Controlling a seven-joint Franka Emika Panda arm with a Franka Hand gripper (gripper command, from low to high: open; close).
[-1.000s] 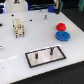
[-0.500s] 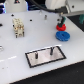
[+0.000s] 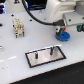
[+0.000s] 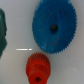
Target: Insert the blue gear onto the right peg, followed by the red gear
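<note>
The white robot arm (image 3: pixel 62 12) hangs low over the white table (image 3: pixel 15 55) at the exterior view's right. Beneath it sits the flat bright blue toothed plastic gear (image 3: pixel 62 36), partly hidden by the arm. Nearer the camera lies the black-rimmed grey rectangular plate (image 3: pixel 45 55), two thin dark upright pegs (image 3: pixel 50 50) standing on it. A small cream blocky object (image 3: pixel 18 27) stands at the left.
</note>
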